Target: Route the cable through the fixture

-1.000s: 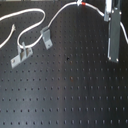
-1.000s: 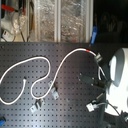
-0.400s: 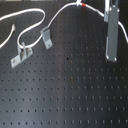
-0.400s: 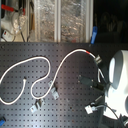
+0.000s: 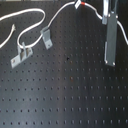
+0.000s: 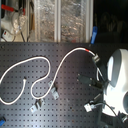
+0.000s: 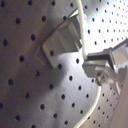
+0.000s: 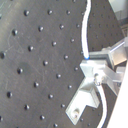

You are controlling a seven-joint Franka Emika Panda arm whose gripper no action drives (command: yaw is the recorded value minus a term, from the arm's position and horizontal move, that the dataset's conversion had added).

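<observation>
The cable [image 5: 30,25] is seen snaking across the table [image 5: 70,95] | a stretch away from the red band pinched in the jaws of the gripper [image 8: 89,61] | fixture [image 5: 46,37] lies beside the cable's midsection.

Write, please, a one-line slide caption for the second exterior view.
White cable snakes across the black perforated board past two small metal fixtures, its red-banded end beside the robot arm.
</observation>
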